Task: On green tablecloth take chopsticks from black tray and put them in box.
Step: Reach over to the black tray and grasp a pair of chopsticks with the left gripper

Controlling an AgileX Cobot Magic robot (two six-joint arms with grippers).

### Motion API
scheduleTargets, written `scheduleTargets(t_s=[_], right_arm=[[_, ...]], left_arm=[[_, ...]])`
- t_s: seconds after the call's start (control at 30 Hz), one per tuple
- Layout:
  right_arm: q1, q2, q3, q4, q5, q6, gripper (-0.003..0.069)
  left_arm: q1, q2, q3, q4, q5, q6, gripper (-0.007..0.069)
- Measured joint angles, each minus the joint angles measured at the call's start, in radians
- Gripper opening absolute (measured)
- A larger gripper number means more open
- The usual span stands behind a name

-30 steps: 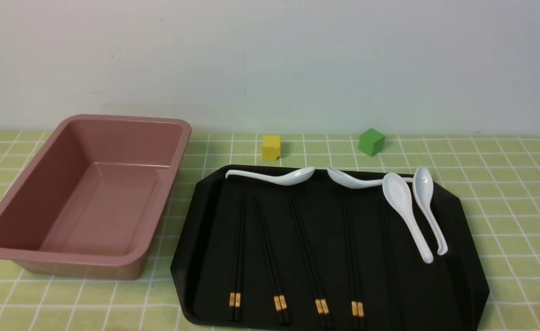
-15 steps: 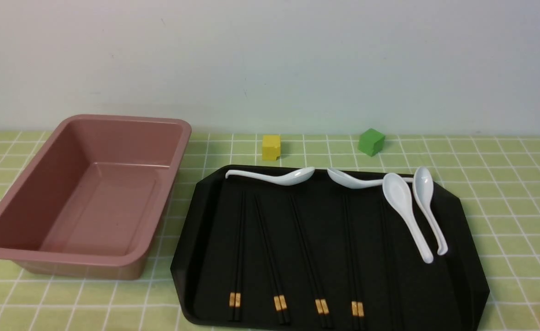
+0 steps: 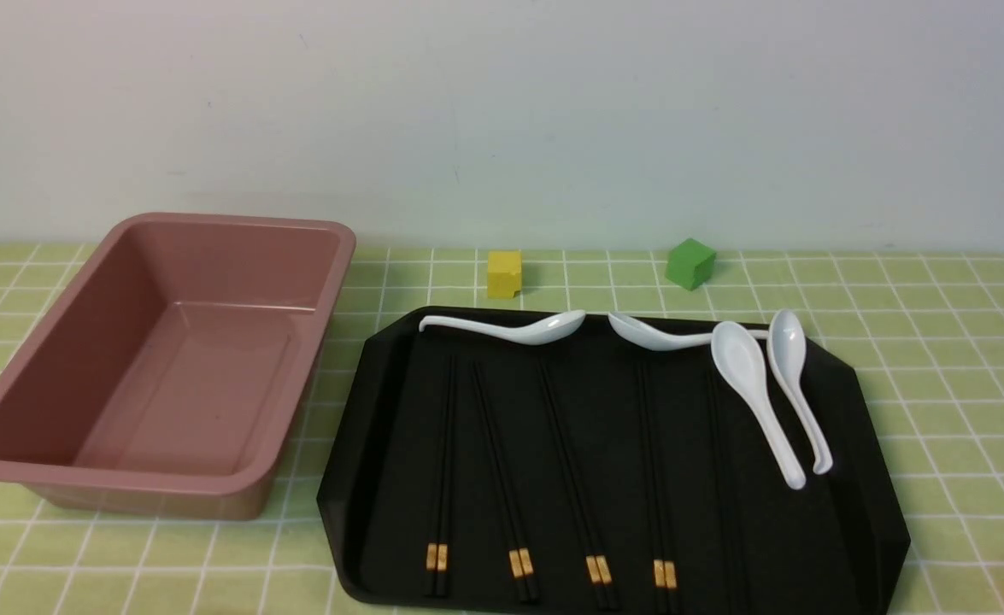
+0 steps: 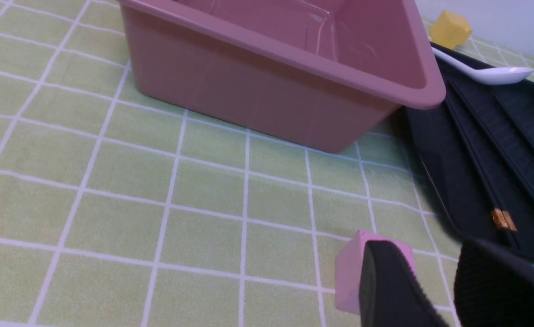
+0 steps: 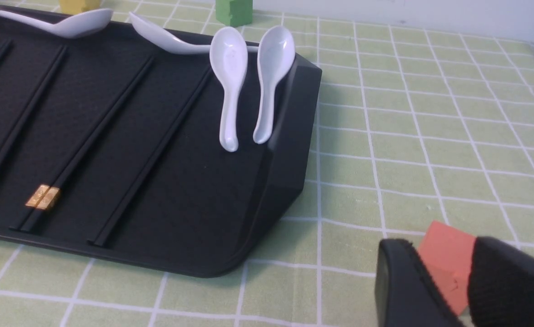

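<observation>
Pale bare wall (image 3: 502,111) at the back; below it, green tablecloth (image 3: 937,342) with a thin white grid, covering the whole surface.

Chopsticks (image 3: 442,478): four black pairs on the black tray (image 3: 848,512), side by side and slightly apart, running from far edge to near edge, gold bands at the near ends. Fifth dark pair (image 5: 153,160) just right of them, hard to pick out against the tray in the front view.

Black tray: wide, flat, cut-off corners, low rim, right of centre on the cloth.

Box (image 3: 237,220): deep, dusty pink, just beside the tray on its left, bare floor showing.

White spoons (image 3: 754,393), four, also on the tray: two along the far rim, bowls toward each other; two at the far right, bowls at the far rim, handles toward the near side.

Beyond the tray, on the cloth near the wall: yellow cube (image 3: 504,273) and green cube (image 3: 689,263), well apart.

Left gripper (image 4: 430,245), seen only from its own wrist: low over the cloth on the near side of the box, jaws apart, only cloth between them; pink cube (image 4: 351,277) just behind one finger.

Right gripper (image 5: 441,243), likewise seen only from its wrist: low over the cloth off the tray's near right corner, jaws apart; orange cube (image 5: 446,259) showing in the gap, contact impossible to tell.
</observation>
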Motion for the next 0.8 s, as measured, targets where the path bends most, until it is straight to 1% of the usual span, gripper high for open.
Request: scheduleTargets(t_s=[0.1,0.13,0.17,0.2,0.23,0.27,0.3,0.33,0.37,0.47,0.67,0.8], right_arm=[[0.0,0.0,0.0,0.0,0.0,0.0,0.024],[0.0,0.0,0.0,0.0,0.0,0.0,0.024],[0.0,0.0,0.0,0.0,0.0,0.0,0.024],[0.0,0.0,0.0,0.0,0.0,0.0,0.024],[0.0,0.0,0.0,0.0,0.0,0.0,0.024],[0.0,0.0,0.0,0.0,0.0,0.0,0.024],[0.0,0.0,0.0,0.0,0.0,0.0,0.024],[0.0,0.0,0.0,0.0,0.0,0.0,0.024],[0.0,0.0,0.0,0.0,0.0,0.0,0.024],[0.0,0.0,0.0,0.0,0.0,0.0,0.024],[0.0,0.0,0.0,0.0,0.0,0.0,0.024],[0.0,0.0,0.0,0.0,0.0,0.0,0.024]], left_arm=[[0.0,0.0,0.0,-0.01,0.0,-0.004,0.0238],[0.0,0.0,0.0,-0.032,0.0,-0.018,0.0238],[0.0,0.0,0.0,-0.079,0.0,-0.045,0.0238],[0.0,0.0,0.0,-0.09,0.0,-0.059,0.0238],[0.0,0.0,0.0,-0.138,0.0,-0.093,0.0238],[0.0,0.0,0.0,-0.293,0.0,-0.188,0.0238],[0.0,0.0,0.0,-0.374,0.0,-0.242,0.0238],[0.0,0.0,0.0,-0.405,0.0,-0.272,0.0238],[0.0,0.0,0.0,-0.477,0.0,-0.315,0.0238],[0.0,0.0,0.0,-0.634,-0.002,-0.389,0.0238],[0.0,0.0,0.0,-0.733,-0.07,-0.412,0.0238],[0.0,0.0,-0.091,-0.735,-0.108,-0.337,0.0215]])
